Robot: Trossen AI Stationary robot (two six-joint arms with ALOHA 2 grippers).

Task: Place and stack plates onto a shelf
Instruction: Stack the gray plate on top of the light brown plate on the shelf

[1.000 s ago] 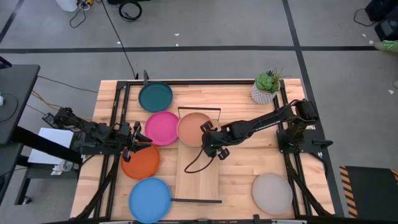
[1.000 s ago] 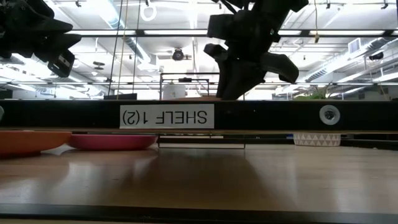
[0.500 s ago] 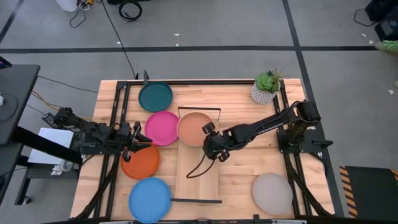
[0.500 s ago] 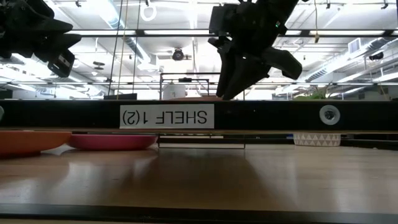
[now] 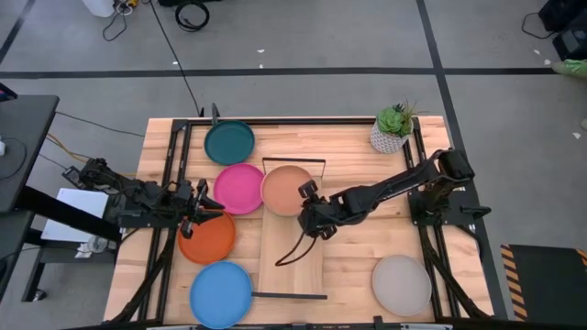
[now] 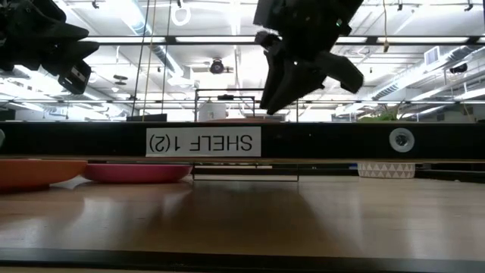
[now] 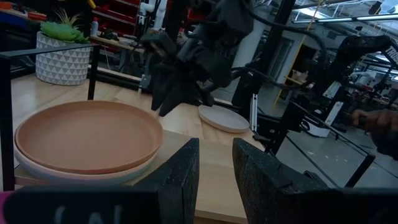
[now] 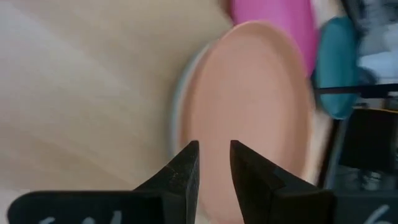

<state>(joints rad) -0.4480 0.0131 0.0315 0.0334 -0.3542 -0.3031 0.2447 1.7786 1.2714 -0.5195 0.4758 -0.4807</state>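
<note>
The slatted table carries the shelf, a narrow plank running from mid-table toward the near edge, with black wire frames at both ends; most of its length lies bare. On the shelf's far end sits a stack with the tan plate on top and a paler plate's rim showing beneath it in the left wrist view. Five further plates lie singly on the table: the magenta plate just beside the stack, the teal plate beyond it toward the far edge, the orange plate and blue plate along the left side, and the grey plate well apart at the near right corner. A potted plant occupies the far right corner. The right gripper hangs above the shelf at the stack's near right edge, fingers narrowly apart and empty. The left gripper hovers between the magenta and orange plates, fingers slightly parted, gripping nothing.
</note>
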